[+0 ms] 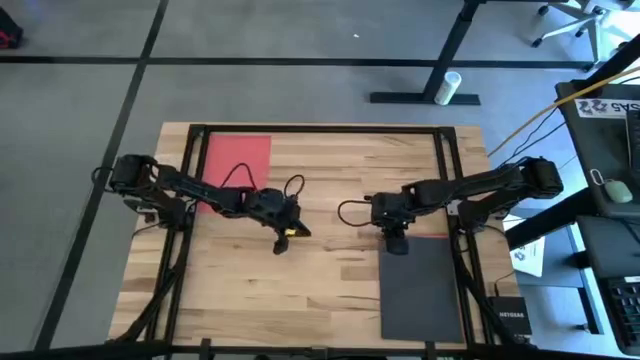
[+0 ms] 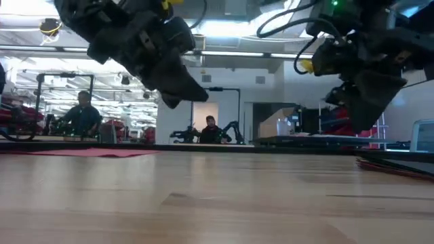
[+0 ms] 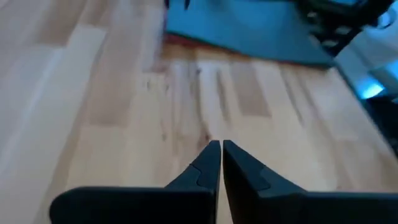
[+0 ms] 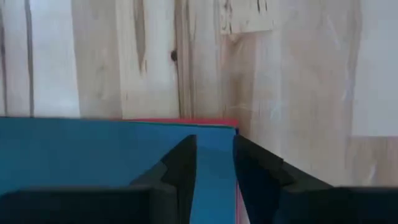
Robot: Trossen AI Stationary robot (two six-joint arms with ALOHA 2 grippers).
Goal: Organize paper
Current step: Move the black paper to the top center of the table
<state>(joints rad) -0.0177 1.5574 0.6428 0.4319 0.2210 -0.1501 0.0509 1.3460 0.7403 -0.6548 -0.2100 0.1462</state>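
Note:
A red sheet of paper [image 1: 235, 160] lies flat at the table's far left. Near the right front edge lies a stack of paper [image 1: 420, 290] with a dark sheet on top and a red edge [image 1: 432, 237] showing under its far side. My right gripper [image 4: 214, 152] hovers over the stack's far edge [image 4: 186, 122], fingers a little apart and open, clear of the paper in the low view [image 2: 363, 125]. My left gripper [image 3: 221, 146] is shut with nothing in it, raised over bare wood [image 1: 283, 240] left of the stack.
Black frame bars [image 1: 320, 130] run along the table's far edge and down both sides. Bare wood [image 1: 330, 290] lies between the two arms and toward the near edge. People sit in the room beyond the table [image 2: 211, 129].

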